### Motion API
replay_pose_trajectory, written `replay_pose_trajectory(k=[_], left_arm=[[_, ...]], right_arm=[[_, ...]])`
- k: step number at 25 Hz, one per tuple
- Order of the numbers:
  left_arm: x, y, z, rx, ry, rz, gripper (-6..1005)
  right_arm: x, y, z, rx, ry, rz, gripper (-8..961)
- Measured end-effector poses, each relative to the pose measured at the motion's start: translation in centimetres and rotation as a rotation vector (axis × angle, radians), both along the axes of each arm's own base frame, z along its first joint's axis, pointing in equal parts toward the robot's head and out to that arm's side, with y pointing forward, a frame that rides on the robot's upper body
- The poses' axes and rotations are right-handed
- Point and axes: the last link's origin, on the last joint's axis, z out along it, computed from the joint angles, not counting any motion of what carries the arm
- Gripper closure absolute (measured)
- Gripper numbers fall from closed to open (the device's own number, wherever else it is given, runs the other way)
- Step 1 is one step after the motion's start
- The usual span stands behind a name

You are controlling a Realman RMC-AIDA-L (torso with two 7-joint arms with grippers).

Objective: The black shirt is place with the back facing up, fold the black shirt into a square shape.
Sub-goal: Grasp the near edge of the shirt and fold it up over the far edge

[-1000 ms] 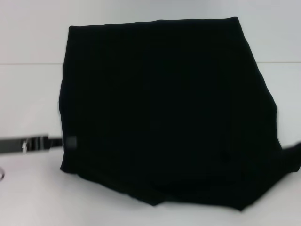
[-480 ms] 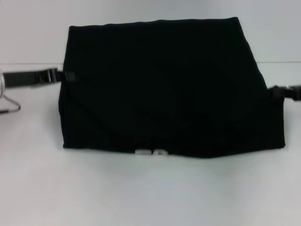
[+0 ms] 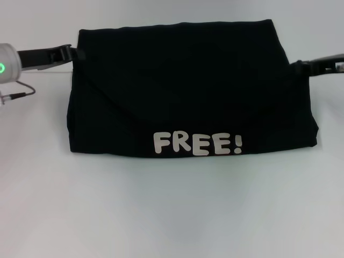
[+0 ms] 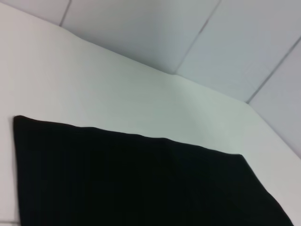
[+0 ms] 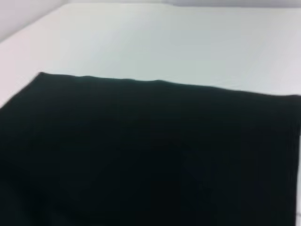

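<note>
The black shirt (image 3: 188, 91) lies folded on the white table (image 3: 172, 215), and a white "FREE!" print (image 3: 198, 144) shows along its near folded edge. My left gripper (image 3: 74, 53) pinches the turned-over layer at the shirt's far left corner. At the right edge, my right gripper (image 3: 299, 66) pinches the same layer, a little nearer than the far corner. Both grippers are shut on the fabric. In the left wrist view the black shirt (image 4: 141, 183) shows only as dark cloth on the table, and the right wrist view shows the black shirt (image 5: 150, 150) the same way.
My left arm's grey wrist (image 3: 6, 67), with a green light and a thin cable (image 3: 19, 92), reaches in from the left edge. White table surface runs in front of the shirt and to both sides. A wall rises behind the table (image 4: 197, 37).
Both grippers have carried the shirt's near edge up and away towards the far edge. The shirt is now shorter front to back. The "FREE!" print has come into sight at the new near fold.
</note>
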Motion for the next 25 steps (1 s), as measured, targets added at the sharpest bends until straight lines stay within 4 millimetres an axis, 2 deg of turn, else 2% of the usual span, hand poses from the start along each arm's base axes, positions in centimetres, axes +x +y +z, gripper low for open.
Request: replay_pose_trajectory(k=[7,14,25], left_arm=[[-0.6,0.3,-2.6,0.023,0.039,0.049,977],[-1.0,-0.2,-5.1,0.029,0.064,0.08,976],[-0.2,-0.8,-7.1,-0.047,0.112,0.033,976]], right_arm=[[0.0,1.2,-2.2,0.084,-0.081,0.002,900],[0.0,1.1,-4.4,0.126,-0.097,0.015,899],[1.5,-0.1,-5.3,0.131,-0.046,-0.049,896]])
